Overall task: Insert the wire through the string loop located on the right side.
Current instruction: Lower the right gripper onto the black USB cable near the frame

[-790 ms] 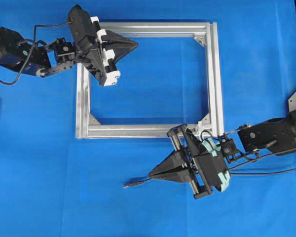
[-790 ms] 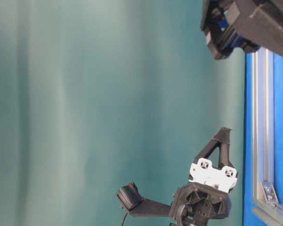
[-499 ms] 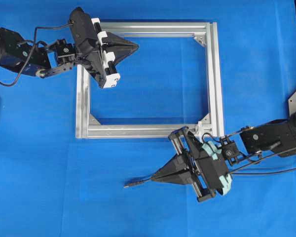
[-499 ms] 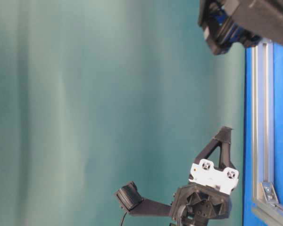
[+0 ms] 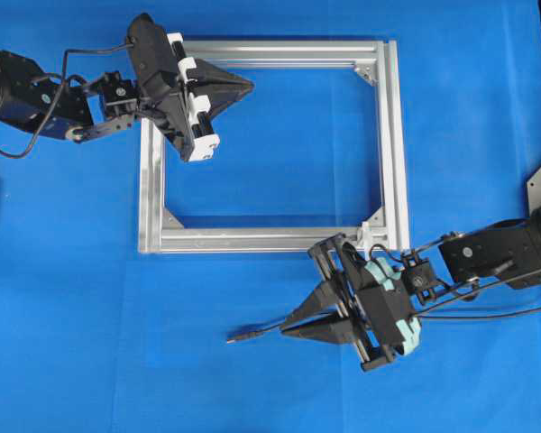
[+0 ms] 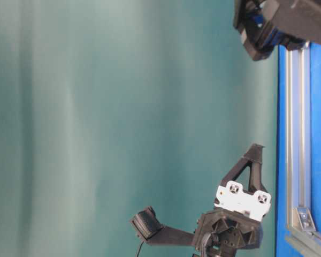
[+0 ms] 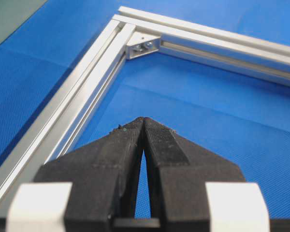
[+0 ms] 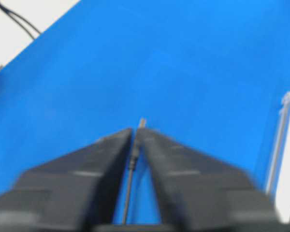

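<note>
One wire (image 5: 252, 332) lies on the blue mat (image 5: 72, 343), its plug tip poking out left past the right gripper (image 5: 288, 323). That gripper reaches leftward, low and nearly level, fingers slightly apart with the wire running between them; the blurred wrist view can't confirm a grip. One aluminium frame (image 5: 392, 135) sits just behind it. The left gripper (image 5: 249, 83) points right over the frame's top-left corner, fingers together, holding nothing. Two arms total.

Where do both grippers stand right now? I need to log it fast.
Left gripper: shut, holding nothing, above the frame.
Right gripper: jaws slightly apart around the wire; grip cannot be told.
</note>
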